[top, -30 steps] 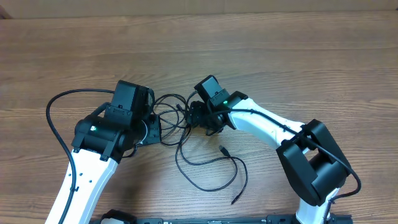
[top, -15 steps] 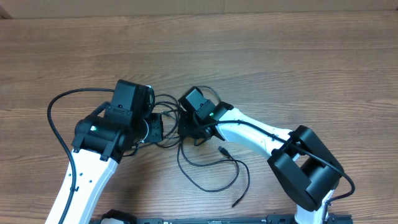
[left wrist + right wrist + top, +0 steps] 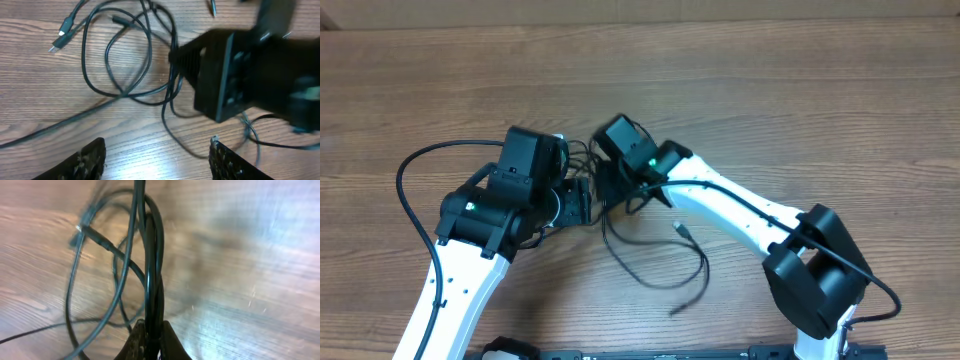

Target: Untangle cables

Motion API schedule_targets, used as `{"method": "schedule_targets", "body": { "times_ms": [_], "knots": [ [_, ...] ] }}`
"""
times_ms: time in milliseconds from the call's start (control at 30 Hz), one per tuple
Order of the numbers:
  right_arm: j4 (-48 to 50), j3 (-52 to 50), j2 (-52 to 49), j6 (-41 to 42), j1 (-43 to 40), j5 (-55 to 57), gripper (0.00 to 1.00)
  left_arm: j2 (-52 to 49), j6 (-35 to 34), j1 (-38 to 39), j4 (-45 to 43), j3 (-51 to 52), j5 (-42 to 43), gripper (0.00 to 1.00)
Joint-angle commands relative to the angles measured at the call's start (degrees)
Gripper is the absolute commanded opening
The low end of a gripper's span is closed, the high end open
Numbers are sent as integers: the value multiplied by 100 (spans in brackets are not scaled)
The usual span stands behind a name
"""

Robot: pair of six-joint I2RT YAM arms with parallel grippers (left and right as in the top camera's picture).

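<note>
Wood-grain counter [image 3: 800,90] stretches beneath two white-and-black arms that meet near its middle. Thin black cables [image 3: 655,278] lie in a loose tangle between the arms. One long loop trails toward the arms' bases, and a small plug tip [image 3: 682,229] rests just inside it.

The right hand [image 3: 152,341] is clenched on a bunch of cable strands. The strands rise in a tight bundle from between its fingers [image 3: 172,345], while slacker loops curve away beside them.

The left hand [image 3: 157,162] hovers released over the counter, its two fingers spread wide with nothing between them. More cable loops lie on the wood just ahead of it, one ending in a flat plug [image 3: 60,41] with a pale tip. The right arm's dark wrist block [image 3: 240,70], blurred, fills the right side of that view, just over the strands.
</note>
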State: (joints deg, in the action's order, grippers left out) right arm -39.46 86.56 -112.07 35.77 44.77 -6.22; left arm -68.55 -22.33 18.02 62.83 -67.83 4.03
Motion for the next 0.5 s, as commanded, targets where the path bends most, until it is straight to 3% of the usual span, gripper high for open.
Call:
{"method": "schedule_targets", "body": {
  "times_ms": [0,267,367,467],
  "knots": [
    [-264,612,31,-483,-44,581,4,79,0,28,-39,7,7,65],
    [-442,931,68,-601,-328,461,4,79,2,28,-50,7,0,66],
    [-483,994,155,-634,-352,439,4,79,13,28,-90,7,-4,72],
    [-476,1040,321,-662,-367,273,4,74,389,28,-334,26,-2,74]
  ]
}}
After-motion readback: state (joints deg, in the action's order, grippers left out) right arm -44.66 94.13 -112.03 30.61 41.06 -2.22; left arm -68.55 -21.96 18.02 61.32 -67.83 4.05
